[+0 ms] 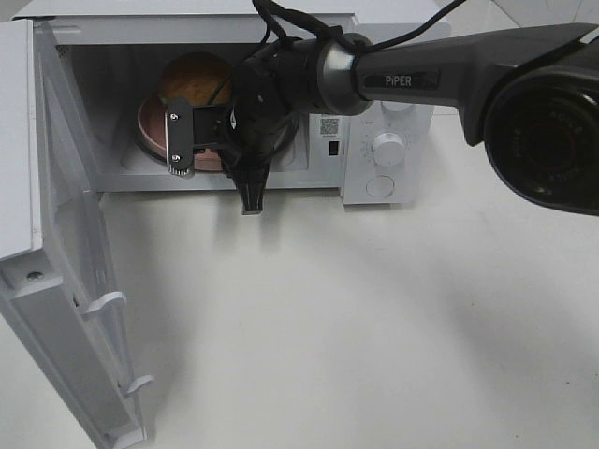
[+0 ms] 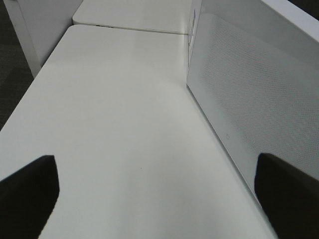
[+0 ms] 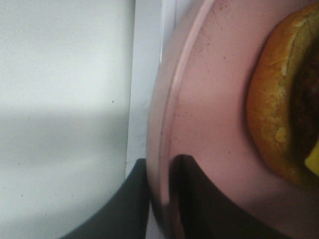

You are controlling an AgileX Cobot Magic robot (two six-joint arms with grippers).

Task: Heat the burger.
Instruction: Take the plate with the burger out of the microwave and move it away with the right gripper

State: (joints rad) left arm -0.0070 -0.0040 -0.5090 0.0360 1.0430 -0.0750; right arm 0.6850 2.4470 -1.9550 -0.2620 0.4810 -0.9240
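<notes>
Burger [image 1: 194, 79] sits on its pink plate [image 1: 153, 126] inside the open microwave [image 1: 393, 98], and your right tool [image 3: 162, 199] pinches the plate's front rim, one finger above and one below. You should probably slide the plate level and fully past the sill before letting go, so the rim clears the door [image 1: 65, 309]. Your left tool [image 2: 159, 194] hangs spread over the bare white desk [image 2: 119, 124], beside the microwave's open door, holding nothing. Farther off, you see a second white desktop butting against this one and dark floor alongside.
</notes>
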